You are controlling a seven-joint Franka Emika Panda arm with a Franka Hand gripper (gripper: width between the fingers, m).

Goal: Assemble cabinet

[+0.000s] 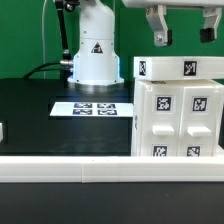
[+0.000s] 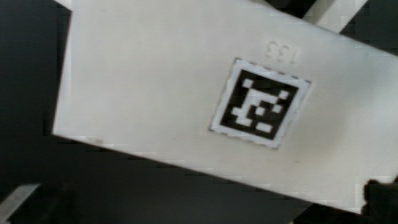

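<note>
I count one cabinet (image 1: 180,115), standing upright on the right of the black bench (image 1: 30,110), just behind the single white rail (image 1: 60,166) along the near edge. Its facing side carries two tall tagged doors, with two more tags on the band above. What is inside it I cannot tell. In the wrist view the cabinet (image 2: 143,90) is a white panel with one tag. My one end effector (image 1: 182,38) hangs above it, fingers spread wide, gripping nothing. One marker board (image 1: 93,108), four tags, lies flat left of the cabinet, before the arm's white base (image 1: 92,55).
</note>
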